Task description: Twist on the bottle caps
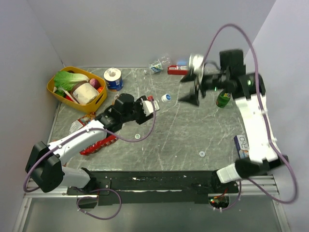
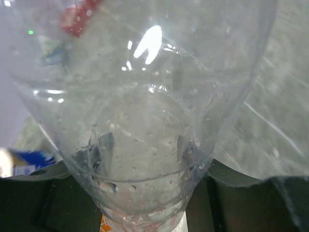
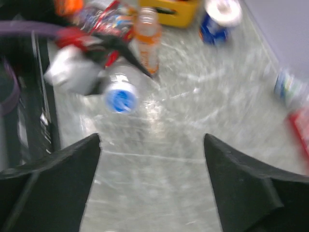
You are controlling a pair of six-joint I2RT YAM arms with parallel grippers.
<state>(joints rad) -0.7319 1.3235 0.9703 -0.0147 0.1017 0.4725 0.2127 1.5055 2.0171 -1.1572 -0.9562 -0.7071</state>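
Right pincer (image 1: 189,89) spread and empty, facing a blue cap (image 1: 166,97) across the table (image 1: 193,140)

Left pincer (image 1: 147,105) is pressed onto a clear plastic bottle (image 2: 145,121) that fills its wrist view. The bottle's long axis seems to run from that grip toward the right arm, with the cap at the end facing it. The cap lies just beside the left pincer, to the robot's left of the right pincer and a little nearer the bases. The right arm is the free one to reach it. The cap sits on the neck. The orange drink bottle (image 3: 147,41) stands beyond.
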